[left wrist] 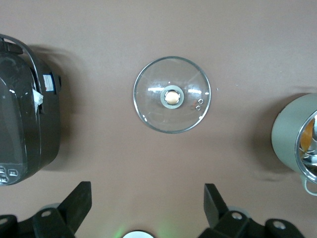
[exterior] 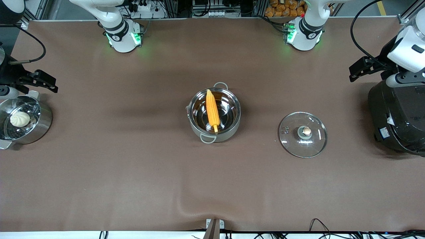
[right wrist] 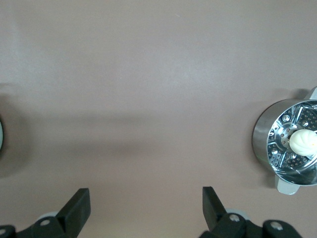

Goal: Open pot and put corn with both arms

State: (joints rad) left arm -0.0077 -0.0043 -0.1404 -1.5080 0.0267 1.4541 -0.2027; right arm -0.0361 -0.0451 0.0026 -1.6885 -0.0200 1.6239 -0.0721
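Observation:
The steel pot stands open at the table's middle. The yellow corn lies inside it, stalk end toward the front camera. The glass lid with its tan knob lies flat on the table beside the pot, toward the left arm's end. In the left wrist view the lid is central and the pot is at the edge. My left gripper is open and empty over the table by the rice cooker; it also shows in the left wrist view. My right gripper is open and empty over the table by the steamer pot; it also shows in the right wrist view.
A steel steamer pot with a white bun stands at the right arm's end; it also shows in the right wrist view. A big black rice cooker stands at the left arm's end; it also shows in the left wrist view.

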